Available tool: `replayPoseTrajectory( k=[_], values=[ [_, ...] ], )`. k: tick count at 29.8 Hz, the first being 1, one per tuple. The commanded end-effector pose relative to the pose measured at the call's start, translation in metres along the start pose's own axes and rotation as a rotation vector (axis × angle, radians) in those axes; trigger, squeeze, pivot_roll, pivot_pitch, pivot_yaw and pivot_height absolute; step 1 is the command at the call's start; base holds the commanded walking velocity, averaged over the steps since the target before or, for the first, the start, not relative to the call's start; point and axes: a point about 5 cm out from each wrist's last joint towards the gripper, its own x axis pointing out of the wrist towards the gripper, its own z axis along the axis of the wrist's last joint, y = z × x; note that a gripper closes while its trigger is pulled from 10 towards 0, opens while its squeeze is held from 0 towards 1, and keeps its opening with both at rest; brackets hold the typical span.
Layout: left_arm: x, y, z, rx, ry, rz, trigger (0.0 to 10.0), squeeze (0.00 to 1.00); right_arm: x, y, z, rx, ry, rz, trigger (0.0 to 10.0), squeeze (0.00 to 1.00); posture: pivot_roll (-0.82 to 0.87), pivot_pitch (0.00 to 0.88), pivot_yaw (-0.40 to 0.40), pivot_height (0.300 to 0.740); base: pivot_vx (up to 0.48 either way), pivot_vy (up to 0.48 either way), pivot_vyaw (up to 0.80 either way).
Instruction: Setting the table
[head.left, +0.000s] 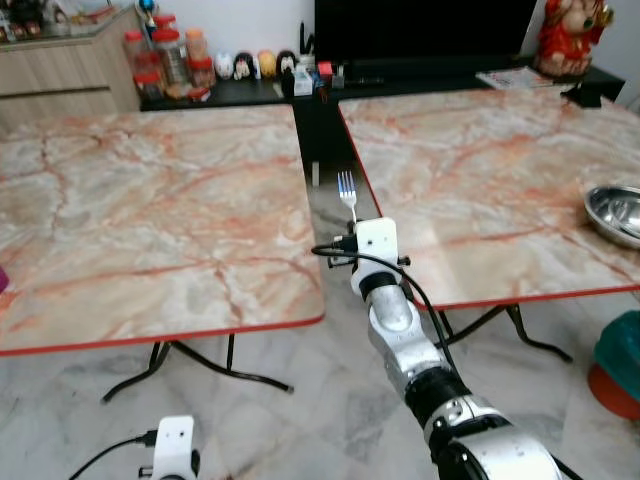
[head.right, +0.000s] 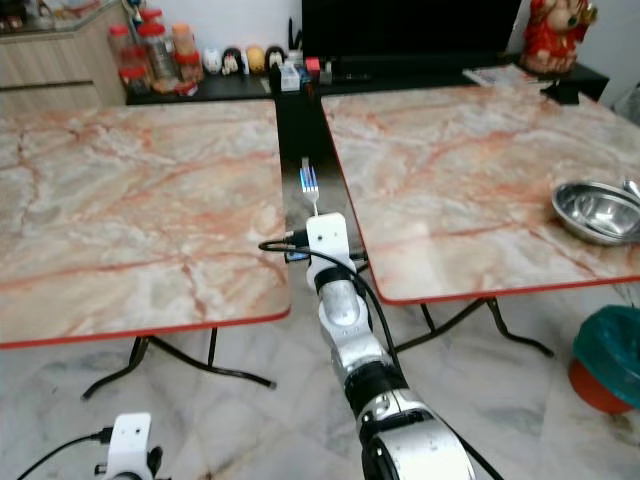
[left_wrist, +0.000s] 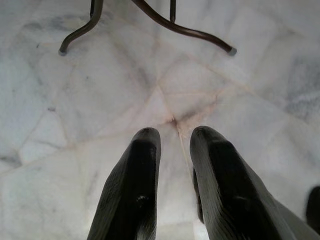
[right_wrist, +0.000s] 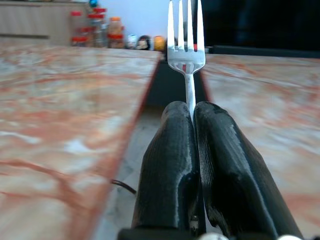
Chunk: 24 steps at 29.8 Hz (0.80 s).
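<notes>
Right pincer clamped on one fork; two tables; one bowl.

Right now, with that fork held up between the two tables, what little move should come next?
Probably swing the right gripper rightward over the table holding the steel bowl. Its jaws are clamped on the fork, which hangs over the gap, above no tabletop.

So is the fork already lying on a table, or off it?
Off it: the fork is clamped in the right gripper, tines forward, over the gap between the tables.
</notes>
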Motion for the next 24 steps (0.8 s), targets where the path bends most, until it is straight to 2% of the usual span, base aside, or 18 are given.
replayPoseTrajectory(
  k=[1, 17, 24],
  values=[
    [-0.0006, -0.0053, -0.0034, 0.009, 0.019, -0.011, 10.0, 0.0, 0.001, -0.0098, 0.0008, -0.002, 0.0, -0.034, 10.0, 0.0, -0.01, 0.0, 0.047, 0.728, 0.0, -0.334, 0.0],
    [-0.0003, -0.0054, -0.002, 0.013, 0.013, -0.014, 10.0, 0.0, -0.0008, -0.0119, -0.0024, -0.012, 0.012, -0.046, 10.0, 0.0, 0.0, 0.0, 0.048, 0.728, 0.0, -0.337, 0.0],
    [-0.0011, -0.007, -0.0045, 0.018, 0.018, -0.024, 10.0, 0.0, -0.0025, -0.0097, -0.0034, -0.012, 0.009, -0.04, 10.0, 0.0, -0.01, 0.0, 0.045, 0.728, 0.174, -0.332, 0.0]
  ],
)
